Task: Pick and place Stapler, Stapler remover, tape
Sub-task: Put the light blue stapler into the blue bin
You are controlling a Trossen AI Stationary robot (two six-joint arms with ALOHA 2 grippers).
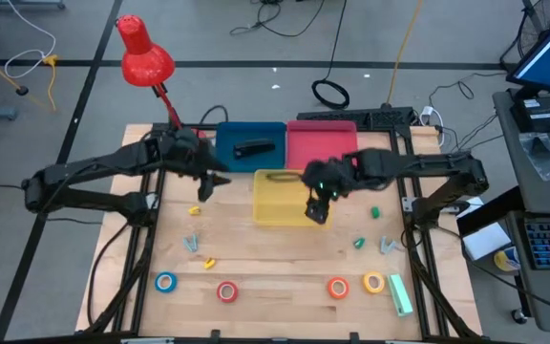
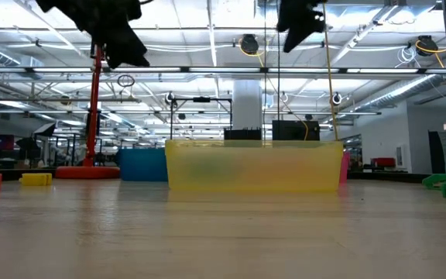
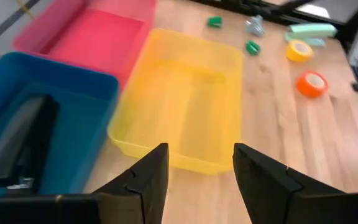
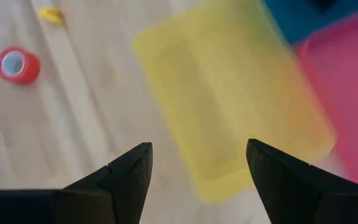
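No text, label, brand, number or sign can be read in any of the four views: the bins, tape rolls and table carry no legible marking, and the screens and equipment around the room are too small to make out.

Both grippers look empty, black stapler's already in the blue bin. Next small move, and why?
Probably send the open, empty right gripper, now over the yellow plastic bin, down toward the orange tape roll in the front row. All four rolls lie on the wooden table, and the left gripper hovers beside the blue bin.
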